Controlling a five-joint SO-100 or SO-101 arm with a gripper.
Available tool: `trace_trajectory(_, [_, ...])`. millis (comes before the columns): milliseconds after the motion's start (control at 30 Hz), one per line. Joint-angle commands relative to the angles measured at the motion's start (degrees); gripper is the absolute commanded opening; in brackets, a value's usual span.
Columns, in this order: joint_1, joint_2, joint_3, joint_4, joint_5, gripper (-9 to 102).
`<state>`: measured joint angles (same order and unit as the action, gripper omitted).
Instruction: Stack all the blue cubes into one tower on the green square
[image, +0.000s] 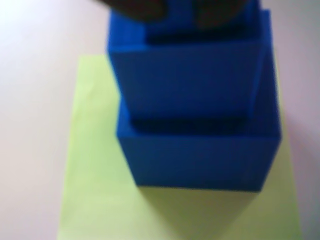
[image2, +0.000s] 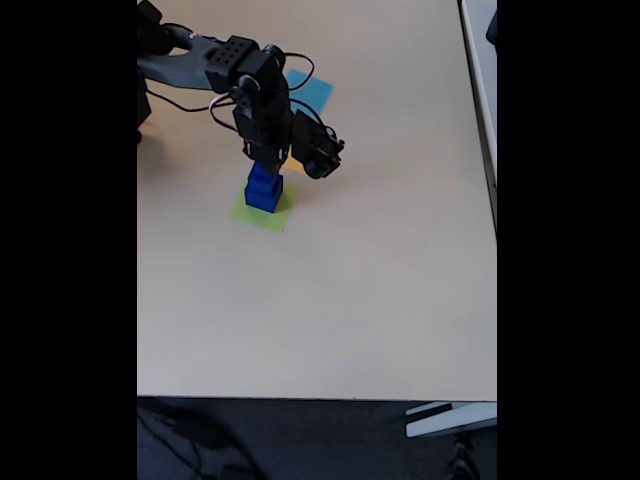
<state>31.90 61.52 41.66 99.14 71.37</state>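
Glossy dark blue cubes — plain, unpatterned. Flat lime-green square beneath. Light blue paper square behind, sliver of orange-yellow square beside. Black arm — pale beige table.

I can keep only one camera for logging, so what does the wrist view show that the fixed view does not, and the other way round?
Wrist view alone: the stepped edges of the stacked blue cubes close up, with dark fingertips at the top, too cropped to judge the grip.
Fixed view alone: the whole arm, the table and a light blue square.
Both: the tower standing on the green square.
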Motion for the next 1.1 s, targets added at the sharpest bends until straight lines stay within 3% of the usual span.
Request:
trace_trajectory(0, [0.4, 1.1, -0.2, 0.3, 0.6, 0])
trace_trajectory(1067, [1.3, 1.0, -4.6, 0.2, -1.7, 0])
